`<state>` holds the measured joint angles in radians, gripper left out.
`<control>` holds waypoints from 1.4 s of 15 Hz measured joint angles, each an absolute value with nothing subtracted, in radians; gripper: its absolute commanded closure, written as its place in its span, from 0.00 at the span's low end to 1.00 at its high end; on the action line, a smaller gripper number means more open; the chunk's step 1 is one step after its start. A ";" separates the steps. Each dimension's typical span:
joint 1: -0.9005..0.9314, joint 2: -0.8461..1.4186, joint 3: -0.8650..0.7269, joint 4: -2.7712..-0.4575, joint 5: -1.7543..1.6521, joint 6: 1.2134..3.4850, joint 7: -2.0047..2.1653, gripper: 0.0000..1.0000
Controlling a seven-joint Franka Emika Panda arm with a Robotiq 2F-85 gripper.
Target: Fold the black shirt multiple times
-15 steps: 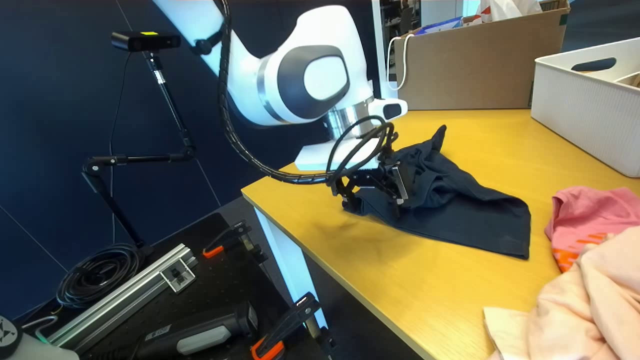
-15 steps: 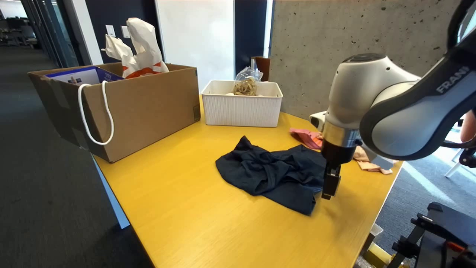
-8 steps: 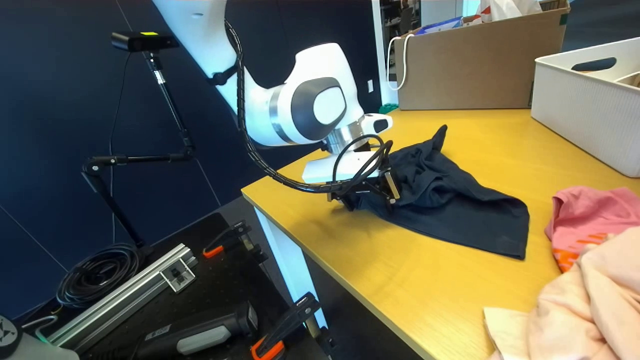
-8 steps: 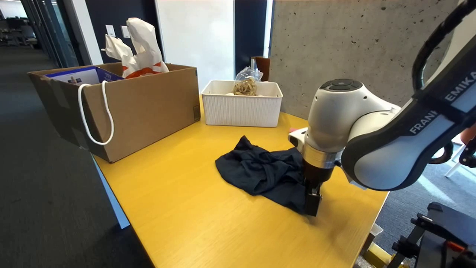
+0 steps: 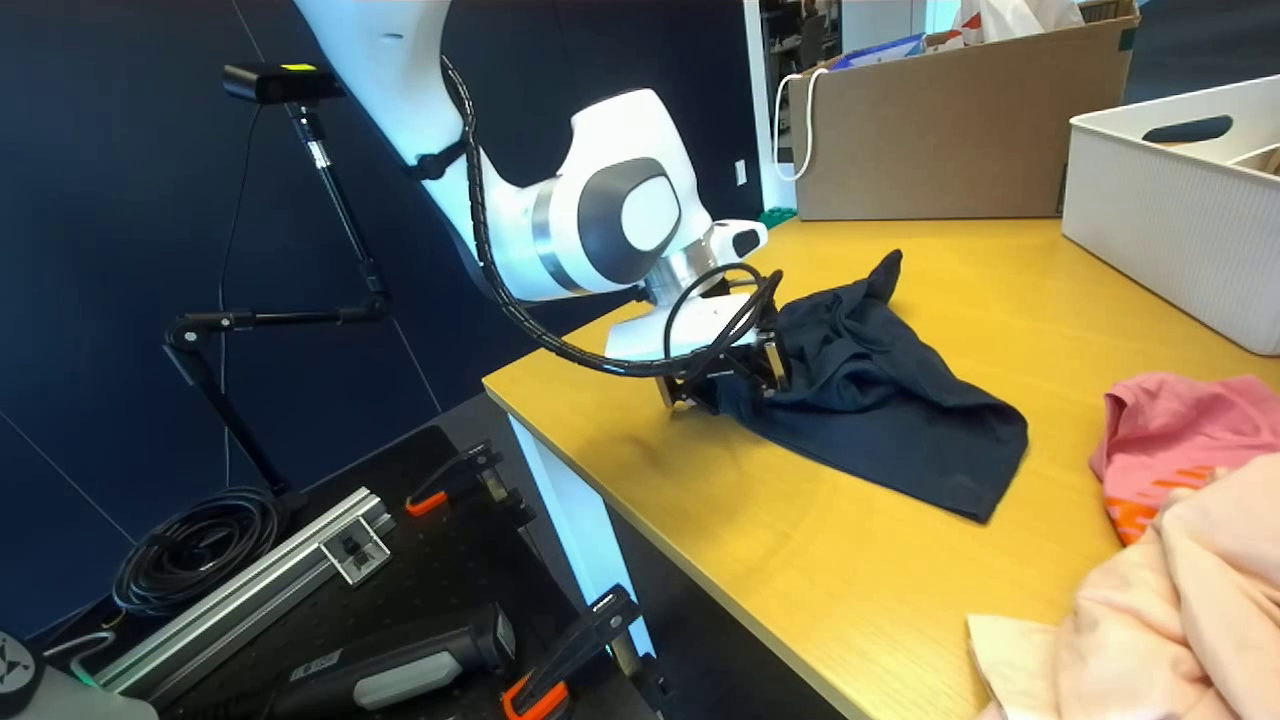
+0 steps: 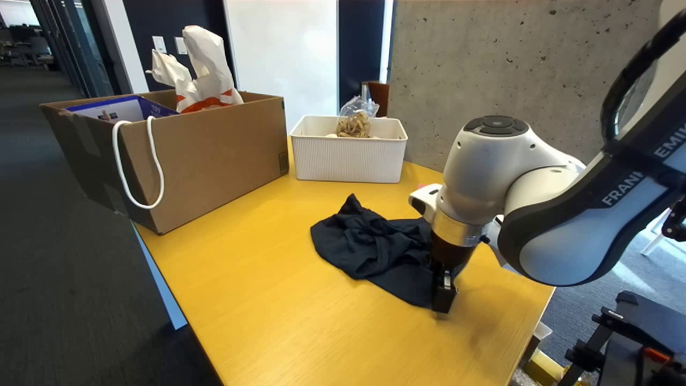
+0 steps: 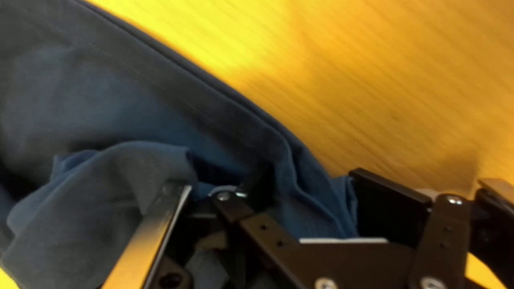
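Wrist view: the navy-black cloth shirt (image 7: 120,96) bunches inside the parted end effector (image 7: 310,196); pinch every layer before lifting.

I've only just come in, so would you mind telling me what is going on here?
A robot arm is at work folding a black shirt on a yellow table. Its claw is down at the shirt's edge, with bunched cloth between its jaws; whether the grip is firm, I can't tell. For now the shirt lies rumpled rather than neatly folded. A pink cloth and a pale peach cloth lie off to one side, apart from it.
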<state>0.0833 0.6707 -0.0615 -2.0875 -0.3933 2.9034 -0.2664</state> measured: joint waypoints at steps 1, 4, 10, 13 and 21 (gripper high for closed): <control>0.081 0.670 -0.061 -2.095 -0.393 2.926 -0.272 0.86; 0.077 0.646 -0.061 -2.152 -0.393 3.028 -0.283 1.00; 0.073 0.514 -0.052 -2.324 -0.393 3.214 -0.289 0.97; 0.053 0.424 -0.051 -2.387 -0.392 3.246 -0.289 0.97; -0.203 0.258 0.059 -2.393 -0.381 3.236 -0.287 0.97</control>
<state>-0.2030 0.2576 0.0594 -2.3929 -0.3805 3.2355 -0.2872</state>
